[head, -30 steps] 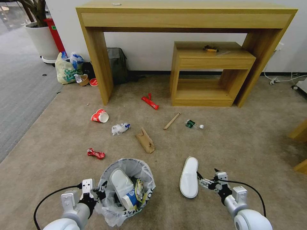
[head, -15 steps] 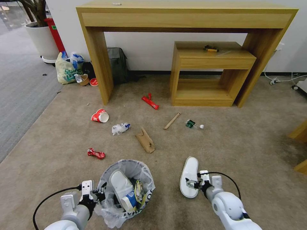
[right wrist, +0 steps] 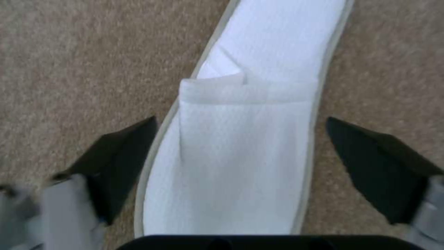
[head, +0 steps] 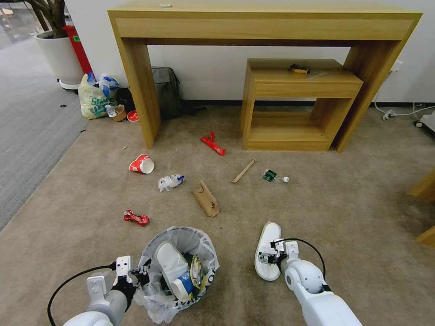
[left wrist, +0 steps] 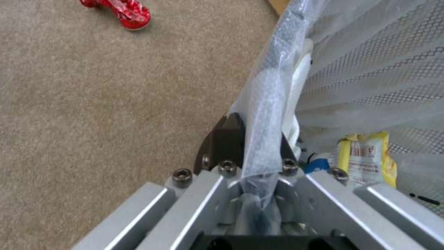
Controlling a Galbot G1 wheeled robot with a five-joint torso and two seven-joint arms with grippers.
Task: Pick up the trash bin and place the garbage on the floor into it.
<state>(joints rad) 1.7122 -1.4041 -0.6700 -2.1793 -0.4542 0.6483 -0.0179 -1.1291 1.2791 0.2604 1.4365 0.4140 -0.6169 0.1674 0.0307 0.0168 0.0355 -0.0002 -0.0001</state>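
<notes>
Right tool (right wrist: 240,166) hangs spread over the white slipper (right wrist: 249,139); soft and light, best pinched across its strap. Left tool (left wrist: 256,146) clenches the trash bin (head: 181,267) rim.

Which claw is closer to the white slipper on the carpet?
Right. The right claw straddles the slipper, open; the left claw grips the trash bin rim.

The soft beige carpet floor (head: 344,199) is holding a white slipper (head: 267,249), a red paper cup (head: 141,165), a squashed red can (head: 136,218) and a torn brown cardboard piece (head: 206,199).
</notes>
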